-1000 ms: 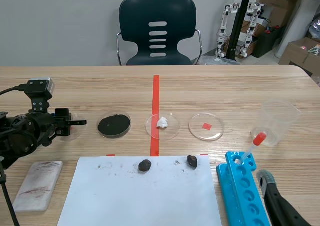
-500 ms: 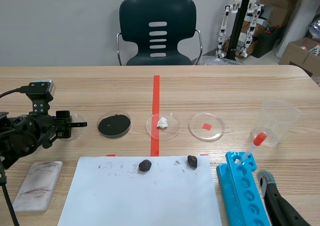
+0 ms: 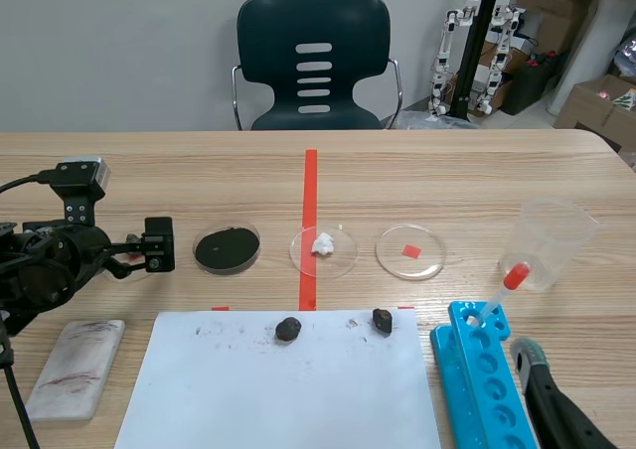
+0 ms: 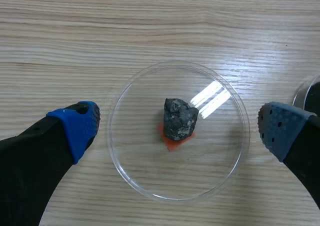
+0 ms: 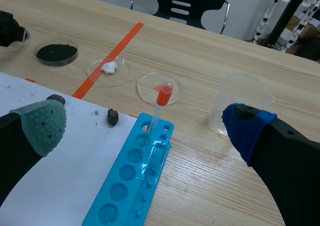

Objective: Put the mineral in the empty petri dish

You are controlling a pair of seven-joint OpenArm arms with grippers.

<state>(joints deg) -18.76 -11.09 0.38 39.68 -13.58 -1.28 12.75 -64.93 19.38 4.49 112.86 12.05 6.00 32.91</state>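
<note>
At nine o'clock on the bench [image 3: 199, 171], the left end effector [image 4: 178, 125] gapes apart over the dish [image 4: 135, 153], mineral [image 4: 180, 118] free inside, placement apparently done.

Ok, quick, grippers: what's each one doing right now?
Left gripper: open, holding nothing, over the petri dish containing the mineral.
Right gripper: open, holding nothing.
</note>
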